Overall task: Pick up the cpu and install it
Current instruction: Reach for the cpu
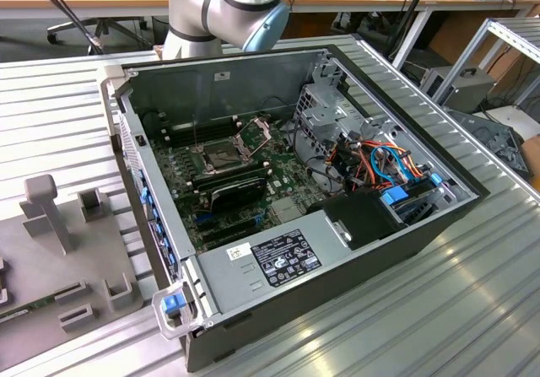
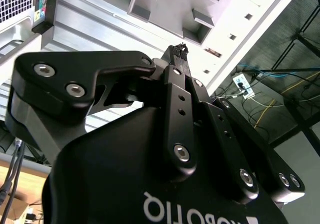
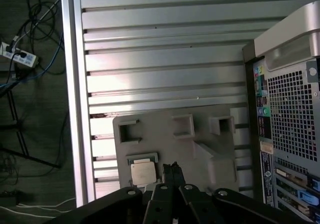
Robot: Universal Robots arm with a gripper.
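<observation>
1. I'm hanging high over the grey fixture plate [image 3: 160, 146], my gripper [image 3: 170, 167] pinched narrow: in both wrist views the fingertips meet with nothing between them.
2. The cpu [image 3: 142, 173] lies flat in a shallow square pocket of that plate, close by my fingertips in the first wrist view. The plate sits on the exterior view's left of the computer case [image 1: 221, 86].
3. To pick it well, I judge the fingers must spread wider than the chip before any descent. They should be centred over it and square to its edges, so the pads meet two opposite sides and not the pocket rim.
4. It should stay level, because a thin flat chip lifted crooked could jam against the pocket walls.
5. The chip has a pale, matte metal face and crisp corners. The plate looks dull grey, with blocky raised holders. The table [image 3: 160, 58] is ribbed, shiny aluminium.
6. On the green motherboard [image 1: 278, 187], the socket [image 1: 218, 153] has its metal frame swung up.
</observation>
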